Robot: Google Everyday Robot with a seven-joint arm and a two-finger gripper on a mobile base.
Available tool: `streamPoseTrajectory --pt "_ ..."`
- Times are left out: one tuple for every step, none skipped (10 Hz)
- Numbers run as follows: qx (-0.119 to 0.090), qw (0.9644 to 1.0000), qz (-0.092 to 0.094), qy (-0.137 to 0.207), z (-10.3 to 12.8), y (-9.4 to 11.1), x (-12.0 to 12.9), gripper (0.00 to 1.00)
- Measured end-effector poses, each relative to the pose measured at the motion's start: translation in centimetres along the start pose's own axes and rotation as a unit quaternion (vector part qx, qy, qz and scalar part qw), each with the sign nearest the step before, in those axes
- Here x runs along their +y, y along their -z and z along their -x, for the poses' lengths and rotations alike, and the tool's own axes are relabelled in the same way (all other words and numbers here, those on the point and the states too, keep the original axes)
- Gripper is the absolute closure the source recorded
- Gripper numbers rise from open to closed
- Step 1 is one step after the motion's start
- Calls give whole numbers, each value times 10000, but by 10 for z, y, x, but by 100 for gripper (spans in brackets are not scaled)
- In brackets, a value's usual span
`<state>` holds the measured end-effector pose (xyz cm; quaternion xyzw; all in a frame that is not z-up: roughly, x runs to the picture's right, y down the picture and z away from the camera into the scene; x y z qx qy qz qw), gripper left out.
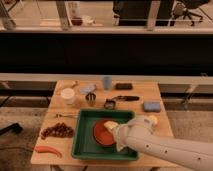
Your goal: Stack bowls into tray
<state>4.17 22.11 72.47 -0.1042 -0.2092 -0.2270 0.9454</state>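
Reaching into the green tray on the table, the hand hovers over the reddish bowl lying inside. Judging placement done, next comes the lift away.

Tray: near centre of table. Bowl: inside tray. Gripper: over bowl's right part, arm entering from near right. Grapes: left of tray. Cup: far centre. Sponge: right, beyond tray.
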Motion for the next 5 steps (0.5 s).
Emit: streamPoseTrajectory --pt "78 9999 -81 -15 -7 15 -11 20" --pt "128 9999 -93 -55 -16 32 -18 20" --pt "152 9998 -54 -77 -24 50 -25 20" --pt "148 9998 26 -134 -34 78 -30 20" --pt "130 9997 51 -193 -38 95 -31 20"
